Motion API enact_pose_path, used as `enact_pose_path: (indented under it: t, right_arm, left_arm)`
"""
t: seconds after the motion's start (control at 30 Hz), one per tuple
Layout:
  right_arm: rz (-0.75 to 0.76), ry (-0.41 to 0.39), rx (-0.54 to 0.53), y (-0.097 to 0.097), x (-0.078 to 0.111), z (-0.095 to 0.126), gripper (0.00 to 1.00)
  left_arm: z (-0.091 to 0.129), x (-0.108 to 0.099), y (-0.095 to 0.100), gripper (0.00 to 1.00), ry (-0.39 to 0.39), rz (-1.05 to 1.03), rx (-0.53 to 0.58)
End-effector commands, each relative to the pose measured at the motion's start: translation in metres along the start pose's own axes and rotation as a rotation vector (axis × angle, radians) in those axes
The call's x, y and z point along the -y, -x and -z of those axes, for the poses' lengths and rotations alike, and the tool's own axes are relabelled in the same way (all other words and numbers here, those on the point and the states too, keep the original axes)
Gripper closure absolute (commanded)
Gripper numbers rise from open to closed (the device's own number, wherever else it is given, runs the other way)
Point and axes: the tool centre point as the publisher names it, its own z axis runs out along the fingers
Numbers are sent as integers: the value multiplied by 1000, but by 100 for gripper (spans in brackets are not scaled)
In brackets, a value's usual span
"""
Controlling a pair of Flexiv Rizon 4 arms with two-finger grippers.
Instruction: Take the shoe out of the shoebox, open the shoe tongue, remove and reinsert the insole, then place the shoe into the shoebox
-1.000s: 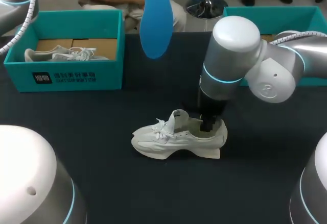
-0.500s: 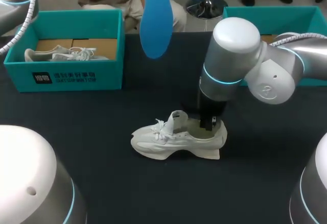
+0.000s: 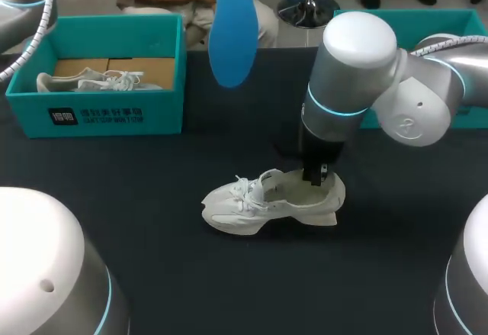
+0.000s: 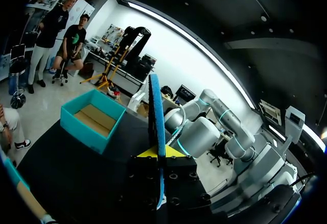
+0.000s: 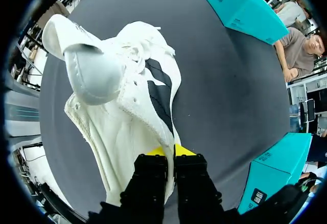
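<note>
2 grasps noted. Pinched the blue insole (image 3: pixel 231 33) edge-on in the clenched fingers of the left gripper (image 4: pixel 159 153), raised high above the far side of the table (image 3: pixel 137 205) and well apart from the shoe (image 3: pixel 271 201). Clamped the right gripper (image 5: pixel 169 151) on the shoe's heel collar, both fingers nipping the rim from either side. Found the shoe upright near the table's middle, heel lifted off the table, toe toward the left arm's side, tongue (image 5: pixel 92 73) folded forward off the opening. Noted 2 teal boxes at the far edge: the left shoebox (image 3: pixel 114 117) with a second white shoe (image 3: pixel 88 83) inside, the right shoebox (image 3: pixel 415 20) partly hidden behind the right arm.

Judged the removal done and the reinsertion still to come. Called next for lowering the insole toe-end first into the opening, with the heel held steady and the tongue clear. Expected a thin, floppy insole, prone to buckling if pushed in at a steep angle.
</note>
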Motion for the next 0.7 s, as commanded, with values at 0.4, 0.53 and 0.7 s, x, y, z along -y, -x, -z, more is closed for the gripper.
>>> enact_pose_path:
  t: [0.4,0.53,0.7]
  right_arm:
    - [12,2,37,17,15,79,100]
    - [17,5,41,20,12,81,100]
    - [32,3,2,22,11,79,100]
  left_arm:
    - [0,0,1,100,2,0,-2]
    - [0,0,1,100,2,0,-2]
    - [0,0,1,100,2,0,-2]
